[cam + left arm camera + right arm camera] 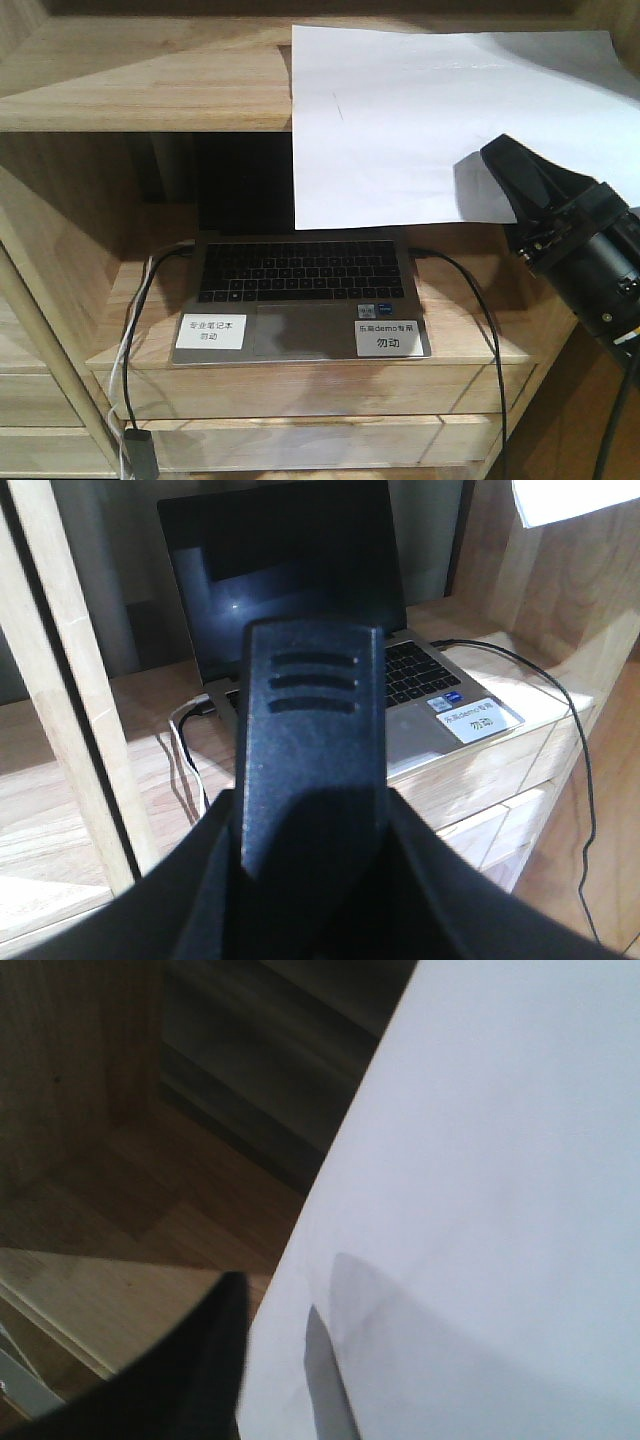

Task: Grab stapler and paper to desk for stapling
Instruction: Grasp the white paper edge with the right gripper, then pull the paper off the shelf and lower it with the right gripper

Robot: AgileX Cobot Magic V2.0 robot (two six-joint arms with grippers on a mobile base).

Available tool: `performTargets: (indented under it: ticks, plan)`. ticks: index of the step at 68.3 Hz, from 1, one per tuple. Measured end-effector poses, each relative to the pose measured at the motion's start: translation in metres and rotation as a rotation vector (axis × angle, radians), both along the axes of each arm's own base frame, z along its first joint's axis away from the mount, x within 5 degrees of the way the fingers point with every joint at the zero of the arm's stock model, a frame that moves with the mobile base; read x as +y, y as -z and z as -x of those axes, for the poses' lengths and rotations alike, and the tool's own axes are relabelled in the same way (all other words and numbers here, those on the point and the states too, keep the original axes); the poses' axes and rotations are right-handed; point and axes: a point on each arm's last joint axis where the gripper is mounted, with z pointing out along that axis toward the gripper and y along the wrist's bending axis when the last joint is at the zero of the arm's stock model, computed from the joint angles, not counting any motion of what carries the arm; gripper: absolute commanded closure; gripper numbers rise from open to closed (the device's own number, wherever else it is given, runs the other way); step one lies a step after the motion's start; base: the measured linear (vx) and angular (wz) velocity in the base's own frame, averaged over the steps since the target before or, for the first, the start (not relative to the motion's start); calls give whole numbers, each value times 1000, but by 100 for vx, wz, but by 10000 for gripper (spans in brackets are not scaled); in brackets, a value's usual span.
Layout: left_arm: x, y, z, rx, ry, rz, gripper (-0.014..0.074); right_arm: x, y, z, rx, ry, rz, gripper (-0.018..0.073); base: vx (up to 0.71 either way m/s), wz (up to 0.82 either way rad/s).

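Paper [420, 120] at upper right of front view: plain white sheet, top part over the upper board of the light-wood shelf unit [130, 80], lower part hanging past the board's front edge and covering the right side of the laptop [300, 290] screen. Bottom edge straight, free in the air above the keyboard. Faint short mark near the sheet's upper left, otherwise blank.

Right gripper [505, 165] at right edge of front view, black, tips on the sheet's lower right part, shadow thrown on the sheet beside them. Right wrist view: paper [500, 1160] filling most of frame, one dark finger [200, 1360] at lower left on the near side, second finger only a grey silhouette through the sheet. Sheet between the two fingers, pinched by the look of it; exact gap not readable.

Left gripper [310, 710]: one black finger with three slots filling centre of left wrist view, aimed toward the laptop [290, 580]. Other finger hidden, so opening and any load impossible to tell.

Laptop open, screen dark, on the lower compartment ledge. White printed left label [211, 331] and right label [386, 338] on the palm rest. Black right cable [480, 300] and left cables [140, 330] dropping over the ledge front. Paper corner [575, 500] at upper right of left wrist view.
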Motion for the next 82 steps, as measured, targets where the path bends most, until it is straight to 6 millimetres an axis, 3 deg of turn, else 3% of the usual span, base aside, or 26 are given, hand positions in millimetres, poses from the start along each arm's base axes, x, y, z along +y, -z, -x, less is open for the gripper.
performTargets:
  ticks: [5, 25, 43, 62, 82]
  plan:
    - [0, 0, 0, 0, 0, 0, 603, 1, 0, 0, 11, -15, -12, 575, 0, 0]
    - [0, 0, 0, 0, 0, 0, 603, 3, 2, 5, 30, -55, -16, 563, 0, 0]
    - [0, 0, 0, 1, 0, -1, 603, -9, 16, 40, 48, -30, -28, 563, 0, 0]
    - [0, 0, 0, 2, 0, -1, 603, -21, 18, 81, -46, -22, -37, 561, 0, 0]
    - [0, 0, 0, 2, 0, -1, 603, -28, 28, 111, -110, -24, -39, 561, 0, 0]
